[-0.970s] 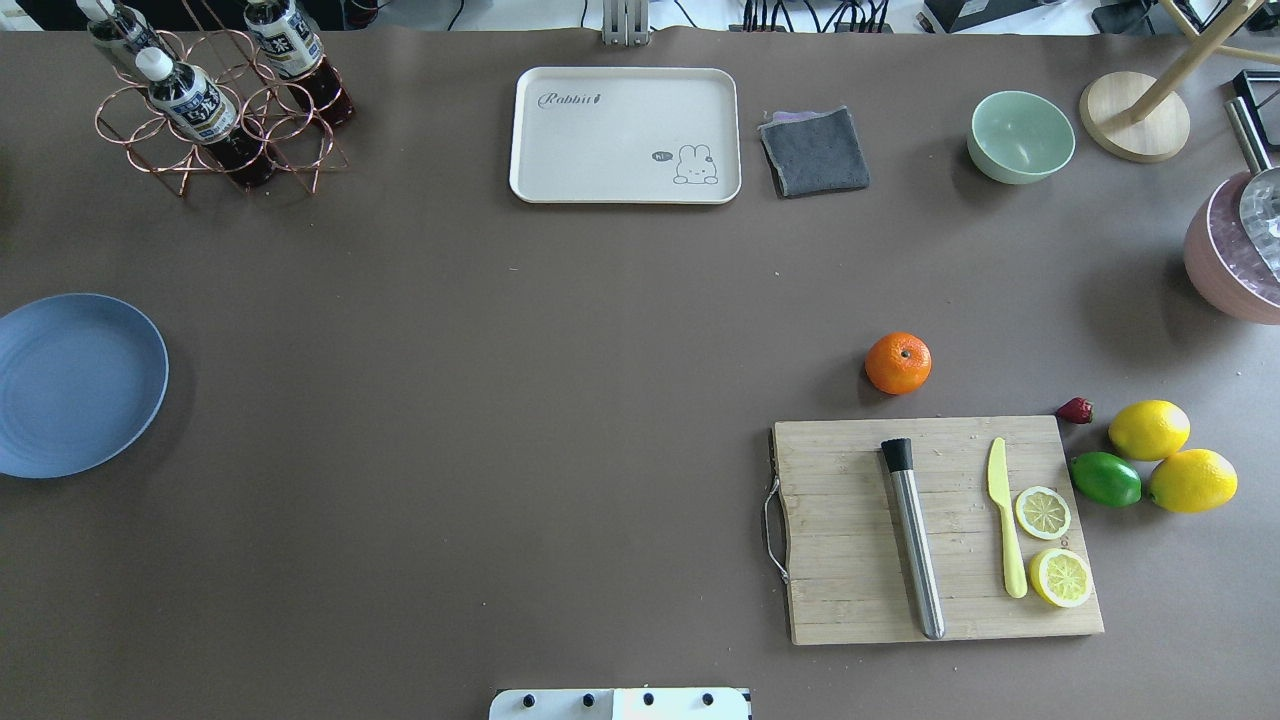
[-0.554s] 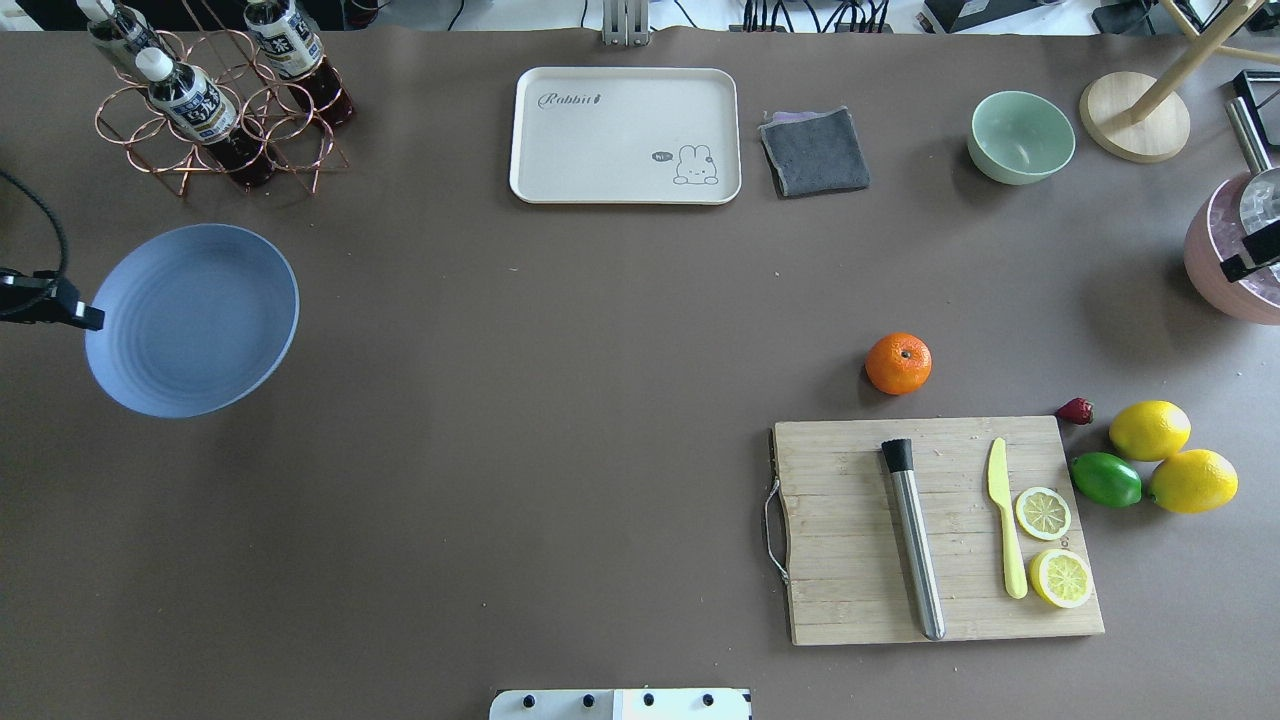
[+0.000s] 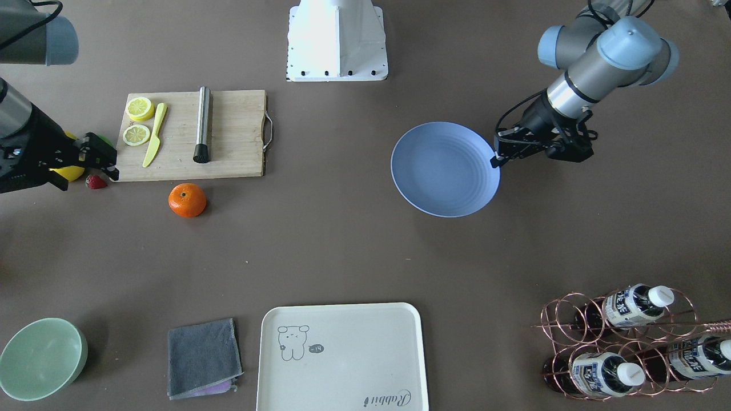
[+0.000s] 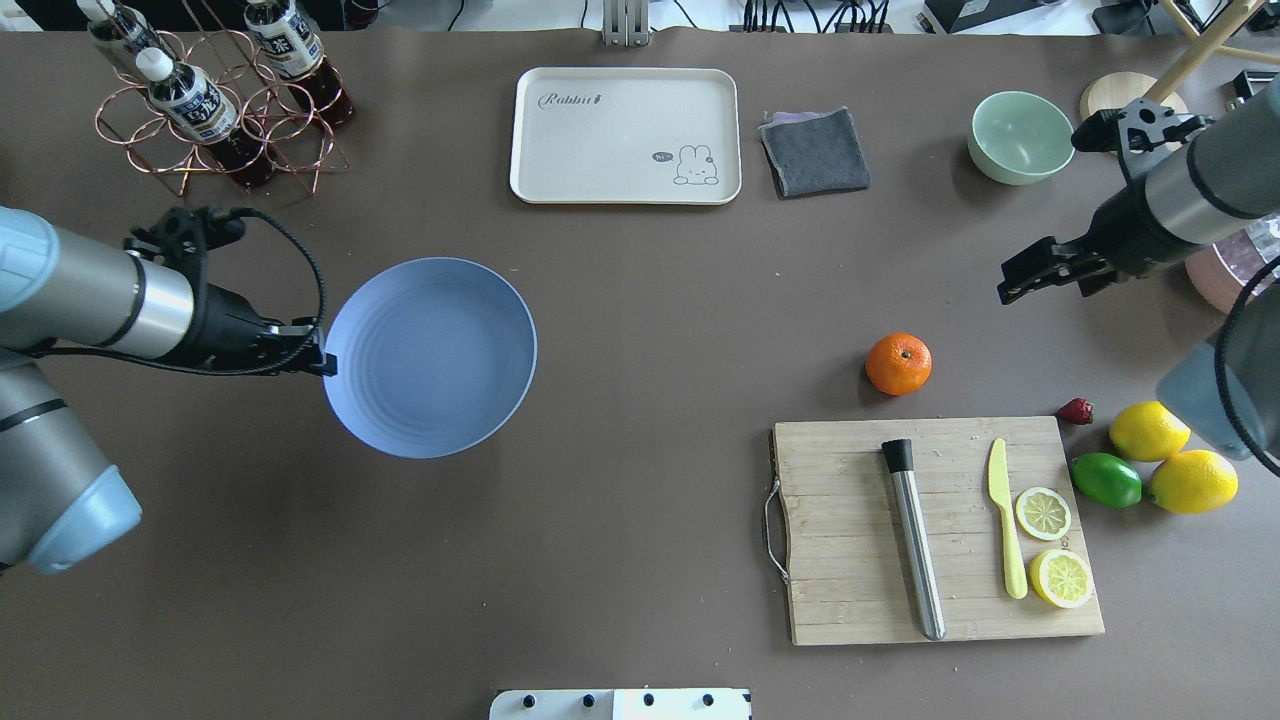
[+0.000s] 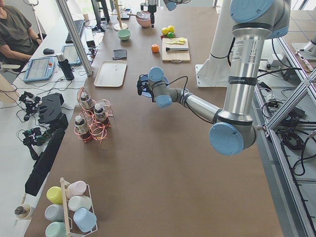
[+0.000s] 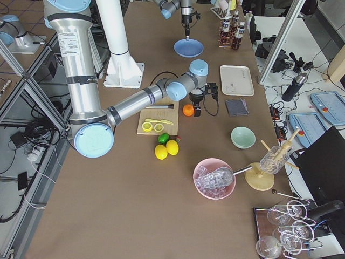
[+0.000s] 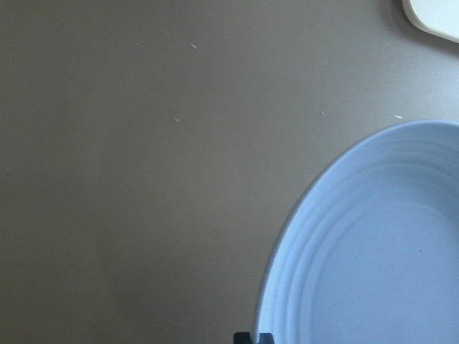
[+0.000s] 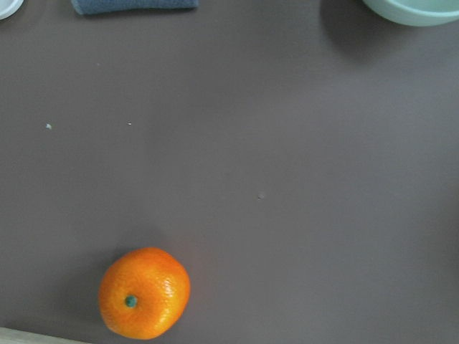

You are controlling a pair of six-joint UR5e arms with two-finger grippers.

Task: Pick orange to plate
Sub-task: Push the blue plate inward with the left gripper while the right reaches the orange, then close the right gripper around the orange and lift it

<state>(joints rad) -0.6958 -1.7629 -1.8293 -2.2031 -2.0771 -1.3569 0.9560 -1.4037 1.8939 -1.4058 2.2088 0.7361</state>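
Note:
The orange sits alone on the brown table just beyond the cutting board, and also shows as orange and orange low left in the right wrist view. The light-blue plate is left of the table's middle, its shadow on the table beneath it. My left gripper is shut on the plate's near-left rim; the left wrist view shows the plate filling its lower right. My right gripper hangs open to the right of and beyond the orange, apart from it.
A wooden cutting board carries a metal muddler, a yellow knife and two lemon slices. Two lemons, a lime and a strawberry lie right of it. At the back stand a white tray, grey cloth, green bowl and bottle rack.
My left gripper has carried the plate from the left edge rightward toward the table's middle. My right arm has come in from the right edge toward the orange. The orange has not moved.

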